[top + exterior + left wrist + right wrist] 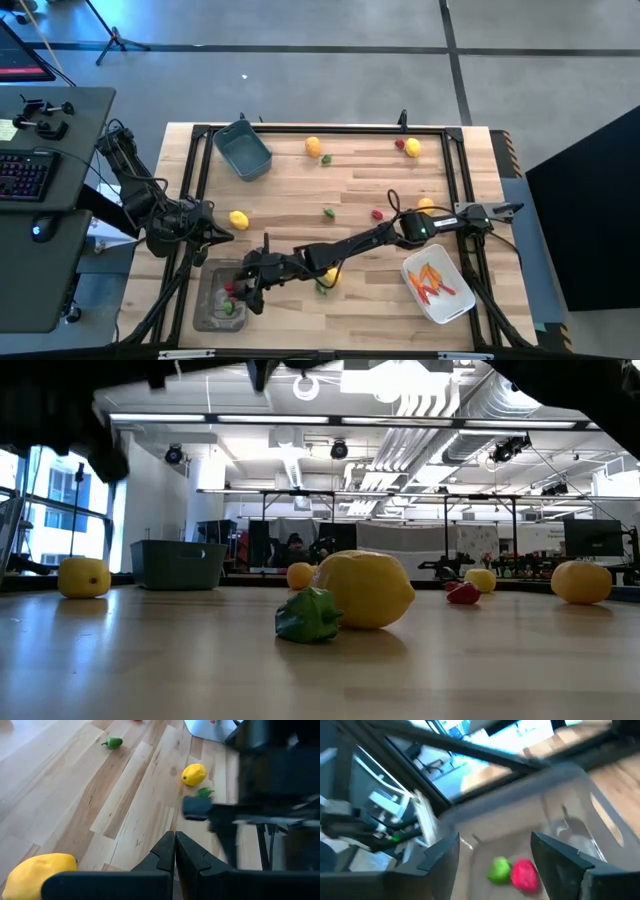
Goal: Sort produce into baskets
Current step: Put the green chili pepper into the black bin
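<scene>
1. Only the right wrist view looks down into the shallow grey tray [570,835], where a green piece [499,869] and a red piece [524,874] lie touching each other; from above the same tray [212,300] sits at the table's near left corner with the pieces as small specks under the arm.
2. Only the low view shows the room: ceiling lights, ducts, a person seated far back, and a lemon [366,589] with a green piece [308,614] touching its front.
3. The left gripper [222,236] hangs at the table's left edge, near a lemon [238,219]; in its own wrist view its fingers [165,854] are pressed together with nothing between them.
4. The right gripper [246,290] reaches across the table to hover over the grey tray; its fingers [440,854] are spread wide and hold nothing.
5. On the wooden table [360,170], left to right: the blue-grey tub [242,150] at the far left, a lemon, an orange round [313,146], green and red pieces mid-table, another lemon [412,147] at the far right, and the white tub [437,284] holding thin orange sticks near the right front.
6. A desk with a keyboard [22,175] stands left of the table.
</scene>
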